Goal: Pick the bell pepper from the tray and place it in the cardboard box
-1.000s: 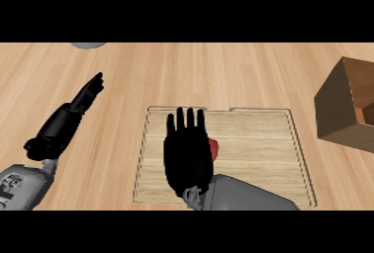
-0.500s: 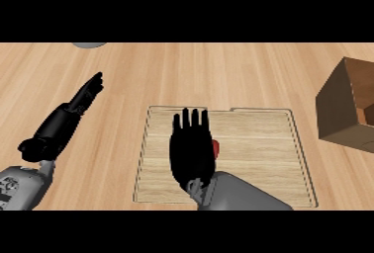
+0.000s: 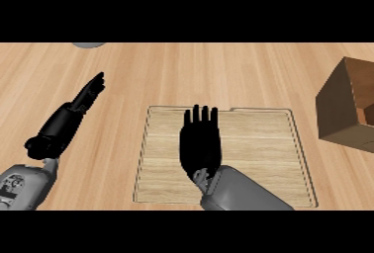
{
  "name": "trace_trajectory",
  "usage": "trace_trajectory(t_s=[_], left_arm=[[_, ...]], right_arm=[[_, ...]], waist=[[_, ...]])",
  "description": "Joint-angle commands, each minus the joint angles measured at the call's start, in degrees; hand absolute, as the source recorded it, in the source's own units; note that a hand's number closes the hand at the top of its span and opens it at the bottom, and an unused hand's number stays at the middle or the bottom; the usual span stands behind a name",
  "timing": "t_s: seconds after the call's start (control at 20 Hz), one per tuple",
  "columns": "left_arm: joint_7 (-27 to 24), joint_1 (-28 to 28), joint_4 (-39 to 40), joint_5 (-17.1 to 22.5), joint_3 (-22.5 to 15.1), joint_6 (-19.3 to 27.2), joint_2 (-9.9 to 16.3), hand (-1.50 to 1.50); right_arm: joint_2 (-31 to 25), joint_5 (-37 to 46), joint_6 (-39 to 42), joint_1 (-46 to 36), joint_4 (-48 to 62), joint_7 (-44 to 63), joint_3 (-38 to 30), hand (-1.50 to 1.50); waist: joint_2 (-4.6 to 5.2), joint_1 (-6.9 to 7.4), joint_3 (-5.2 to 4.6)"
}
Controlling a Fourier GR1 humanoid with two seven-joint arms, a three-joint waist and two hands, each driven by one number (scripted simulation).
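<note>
The right hand (image 3: 200, 143) lay flat over the middle of the tray (image 3: 270, 163), fingers straight and spread, pointing away. The pepper was hidden under it, so its exact spot could not be told. The left hand (image 3: 87, 93) rested left of the tray, fingers straight. The box (image 3: 343, 111) stood at the right edge.

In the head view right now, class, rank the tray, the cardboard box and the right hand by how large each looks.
1. tray
2. cardboard box, cut off at the picture's edge, so partly unsure
3. right hand
</note>
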Motion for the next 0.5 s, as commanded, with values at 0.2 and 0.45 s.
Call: trace_trajectory(t_s=[0.2, 0.45], left_arm=[[1.17, 3.63, -4.6, -3.22, 1.29, -0.73, -1.71, 0.0], [3.88, 0.18, -4.1, -4.47, 2.49, -1.89, -4.28, 0.0]], right_arm=[[1.31, 0.62, -2.6, 0.4, 6.17, 2.64, -1.43, -1.5], [0.33, 9.92, -7.32, 5.6, 5.52, -9.67, 2.44, 1.5]], waist=[[0.05, 0.73, 0.01], [0.09, 0.17, 0.03]])
